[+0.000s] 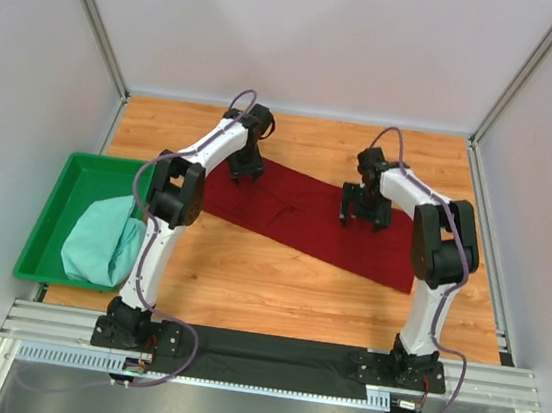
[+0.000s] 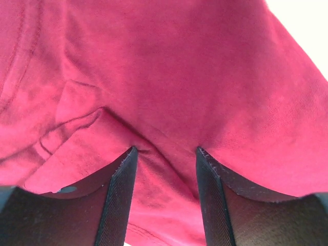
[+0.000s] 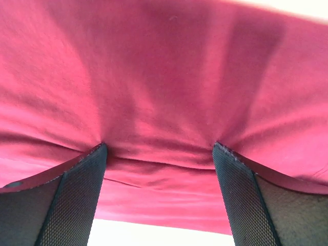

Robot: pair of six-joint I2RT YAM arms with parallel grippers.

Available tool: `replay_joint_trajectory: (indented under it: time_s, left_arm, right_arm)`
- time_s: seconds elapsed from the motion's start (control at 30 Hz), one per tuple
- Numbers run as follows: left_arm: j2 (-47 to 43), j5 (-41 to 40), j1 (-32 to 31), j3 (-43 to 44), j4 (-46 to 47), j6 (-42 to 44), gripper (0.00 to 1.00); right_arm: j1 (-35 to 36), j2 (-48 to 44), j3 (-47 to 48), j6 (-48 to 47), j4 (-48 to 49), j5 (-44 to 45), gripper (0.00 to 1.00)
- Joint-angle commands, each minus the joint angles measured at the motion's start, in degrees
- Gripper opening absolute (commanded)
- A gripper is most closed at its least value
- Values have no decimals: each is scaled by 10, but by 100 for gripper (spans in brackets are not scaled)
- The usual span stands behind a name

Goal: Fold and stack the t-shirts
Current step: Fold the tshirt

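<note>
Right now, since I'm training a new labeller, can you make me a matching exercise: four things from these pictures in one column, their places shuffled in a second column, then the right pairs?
Things:
1. maroon t-shirt
2. mint t-shirt
3. left gripper
4. right gripper

Places:
A. heaped in the green tray
B. open, fingertips down on the maroon shirt's right half
C. spread across the wooden table
D. open, fingertips down on the maroon shirt's left end

Pairs: 1-C, 2-A, 3-D, 4-B
</note>
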Motion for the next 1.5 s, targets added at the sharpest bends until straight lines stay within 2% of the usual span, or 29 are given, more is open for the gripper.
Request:
replay_joint_trajectory:
  time_s: [0.0, 0.1, 0.17, 0.27, 0.33, 0.4, 0.47, 0.57, 0.6, 0.67, 0.7, 0.8, 0.93, 1.03, 1.13, 1.2, 1.3, 1.47]
  left_arm:
    - [22, 39, 17, 13, -15, 135, 57]
    - [29, 55, 25, 31, 1, 188, 56]
    - [31, 80, 26, 35, 41, 252, 56]
    - [30, 106, 24, 60, 106, 362, 56]
    - [24, 109, 25, 61, 146, 419, 56]
    - [9, 98, 31, 69, 176, 458, 56]
    - [-32, 73, 33, 70, 184, 439, 57]
    - [-123, 79, 33, 12, 206, 370, 59]
    - [-141, 56, 32, -11, 198, 291, 59]
    - [-167, 33, 31, -24, 135, 212, 59]
    - [-169, 15, 31, -39, 112, 127, 59]
    - [-175, 22, 30, -111, 103, 20, 57]
    - [-147, 23, 25, -140, 133, -49, 57]
    - [-82, 15, 20, -99, 119, -74, 57]
    - [-13, -8, 15, -20, 72, -78, 57]
    - [14, 4, 16, 33, 59, -74, 57]
    - [53, 36, 18, 62, 90, -37, 55]
    - [93, 116, 23, 83, 230, 34, 53]
  right_arm:
    - [47, -67, -118, 96, -26, -7, 86]
    - [106, -132, -203, 193, -4, -47, 86]
    - [160, -176, -254, 271, 25, -91, 86]
    - [230, -222, -292, 341, 91, -164, 87]
    - [259, -251, -282, 349, 99, -165, 87]
    - [273, -259, -238, 303, 71, -137, 87]
    - [272, -268, -211, 256, 24, -70, 88]
    - [267, -289, -182, 158, -11, -5, 90]
    - [265, -292, -182, 138, -9, -3, 93]
    - [258, -299, -191, 74, 5, -22, 98]
    - [258, -298, -196, 58, 15, -30, 100]
    - [256, -281, -198, 9, 45, -70, 100]
    - [256, -251, -185, -10, 79, -96, 96]
    - [257, -228, -184, -17, 101, -113, 95]
    - [260, -205, -184, -22, 103, -112, 94]
    - [262, -193, -193, -17, 111, -100, 94]
    - [263, -167, -197, 16, 109, -57, 95]
    - [277, -121, -194, 99, 132, -43, 96]
